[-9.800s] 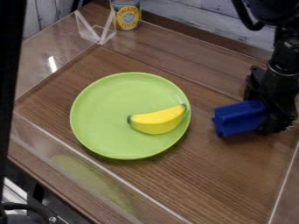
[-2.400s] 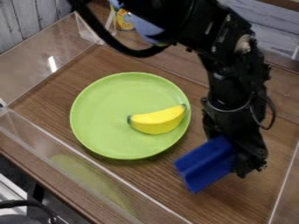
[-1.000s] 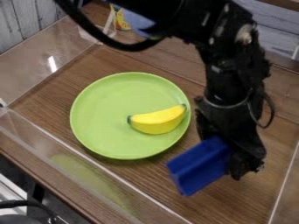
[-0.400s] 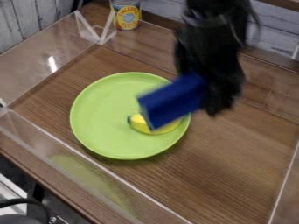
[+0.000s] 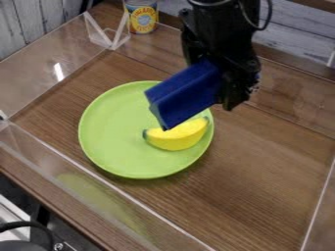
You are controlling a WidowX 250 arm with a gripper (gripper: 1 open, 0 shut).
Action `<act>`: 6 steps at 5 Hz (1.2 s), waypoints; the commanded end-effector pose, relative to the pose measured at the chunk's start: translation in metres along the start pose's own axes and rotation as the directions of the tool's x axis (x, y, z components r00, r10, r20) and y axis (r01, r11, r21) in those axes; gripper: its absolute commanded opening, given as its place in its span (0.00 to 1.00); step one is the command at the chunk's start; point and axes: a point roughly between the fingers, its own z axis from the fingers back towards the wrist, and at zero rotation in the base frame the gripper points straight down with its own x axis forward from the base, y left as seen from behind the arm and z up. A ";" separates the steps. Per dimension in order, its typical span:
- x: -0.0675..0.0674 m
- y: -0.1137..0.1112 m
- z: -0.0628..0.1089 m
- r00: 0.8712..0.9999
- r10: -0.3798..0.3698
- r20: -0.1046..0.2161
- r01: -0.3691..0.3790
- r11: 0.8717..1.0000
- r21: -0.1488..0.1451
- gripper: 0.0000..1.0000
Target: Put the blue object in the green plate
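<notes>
your gripper [image 5: 225, 86] grips the blue object [image 5: 183, 95], tilted above the green plate [image 5: 112, 132]; a banana [image 5: 179, 135] lies on the plate right beneath it.

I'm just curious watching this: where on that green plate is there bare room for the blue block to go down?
The green plate is bare across its left and near parts, from the rim to the banana. The right side is crowded: the banana lies there, and the gripper holds the blue block tilted above it.
</notes>
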 end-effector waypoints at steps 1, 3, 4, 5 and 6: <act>0.005 0.006 0.002 0.999 0.026 0.030 -0.027 1.000 0.017 0.00; 0.006 0.011 -0.005 0.997 0.069 0.036 -0.070 0.997 0.025 0.00; 0.007 0.011 -0.008 0.995 0.090 0.042 -0.091 0.995 0.029 0.00; 0.006 0.012 -0.010 0.993 0.106 0.047 -0.107 0.994 0.032 0.00; 0.006 0.012 -0.012 0.991 0.122 0.054 -0.124 0.992 0.034 0.00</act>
